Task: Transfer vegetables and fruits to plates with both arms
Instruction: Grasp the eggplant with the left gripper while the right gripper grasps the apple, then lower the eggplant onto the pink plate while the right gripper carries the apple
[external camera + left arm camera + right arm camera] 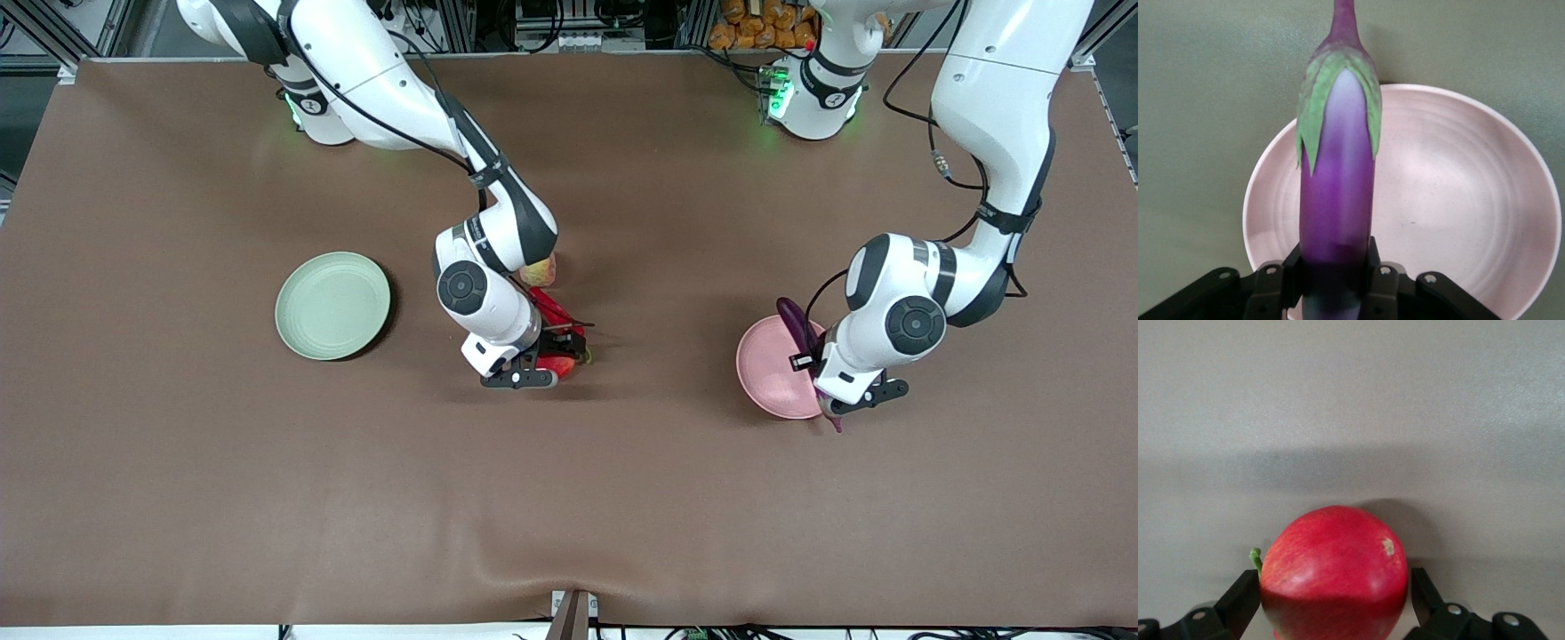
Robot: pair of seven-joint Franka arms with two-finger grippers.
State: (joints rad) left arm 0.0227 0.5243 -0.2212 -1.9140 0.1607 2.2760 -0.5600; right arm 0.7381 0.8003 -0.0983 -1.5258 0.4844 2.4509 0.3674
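Eggplant [1338, 200] glossy purple, paling to lilac near green calyx. Pink plate [1458, 193] pale, matte, faint concentric rings. Apple [1335, 570] bright red, small pale fleck. Peach [540, 270] yellowish-pink. Chili pepper [553, 310] red. Green plate [332, 305] pale, plain. Desk [178, 462] flat brown. Both end effectors black; arms white, black joints.

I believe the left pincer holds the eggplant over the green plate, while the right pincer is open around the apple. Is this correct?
Not quite: the plate is wrong. The left pincer holds the eggplant over the pink plate, as the left wrist view shows. The green plate lies bare toward the right arm's end of the table. The rest stands: the right pincer is open around the apple.
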